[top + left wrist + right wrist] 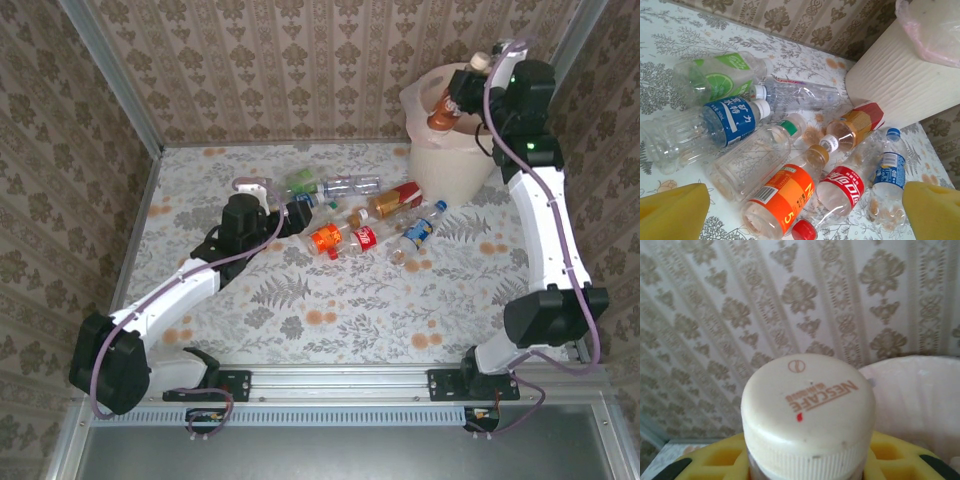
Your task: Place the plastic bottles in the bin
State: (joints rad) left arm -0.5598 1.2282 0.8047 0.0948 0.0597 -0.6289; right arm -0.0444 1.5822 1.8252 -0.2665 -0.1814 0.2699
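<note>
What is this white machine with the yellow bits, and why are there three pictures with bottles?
It's a robot with two arms. One camera looks down from above; the other two sit on the wrists. The left gripper is open, its yellow fingers hovering over crushed plastic bottles lying on the flowery table. The right gripper is shut on a brown bottle with a cream cap, holding it above the bin.

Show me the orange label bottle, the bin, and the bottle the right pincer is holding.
orange-label bottle (781, 198): left wrist view, on its orange label.
bin (895, 82): left wrist view, on its ribbed cream wall.
held bottle (807, 402): right wrist view, on its cream cap top.
</note>
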